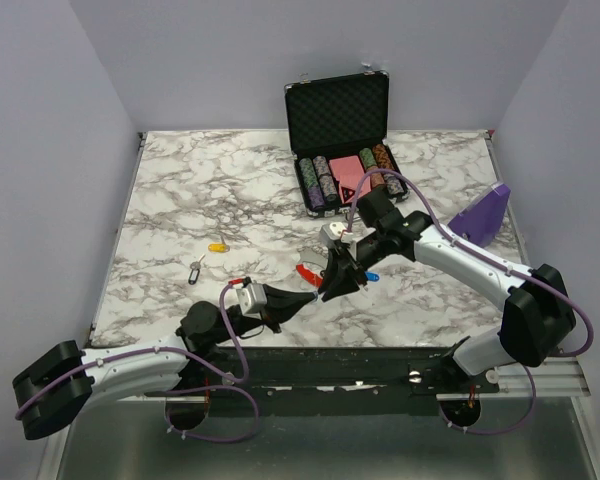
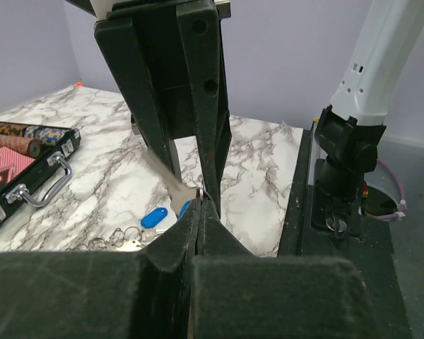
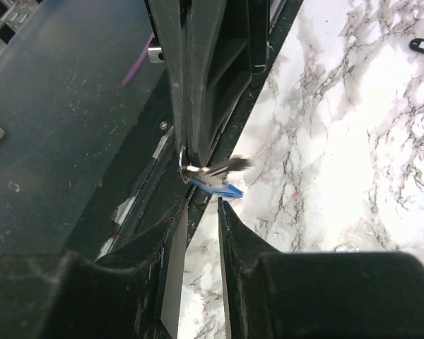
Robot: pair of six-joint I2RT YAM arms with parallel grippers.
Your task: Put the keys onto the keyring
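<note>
Plainly, the marble table [image 1: 180, 200] carries an open black case [image 1: 337, 115] of poker chips [image 1: 325, 182] at its 12 o'clock edge, and the two arms meet near its middle. The left gripper [image 2: 200, 205] is clamped tight on the little ring of a blue-tagged key [image 3: 218, 169], which dangles from its tips. The right gripper [image 3: 203, 206] stands with its jaws apart and nothing between them, the key just ahead. The red keyring [image 1: 307, 270] lies on the table well below both grippers, at about 10 o'clock of them; neither touches it. A yellow-tagged key [image 1: 217, 246] and another key [image 1: 197, 268] lie well apart at 9 o'clock, and a loose blue tag [image 1: 370, 277] lies near at 3 o'clock. The hold on that thin ring looks slim: a nudge from the right fingers could twist the key loose and drop it. The crowded tips are too high to knock the keyring aside. The key shows blurred, so its small hole may be missed. No brand or writing is readable anywhere.
</note>
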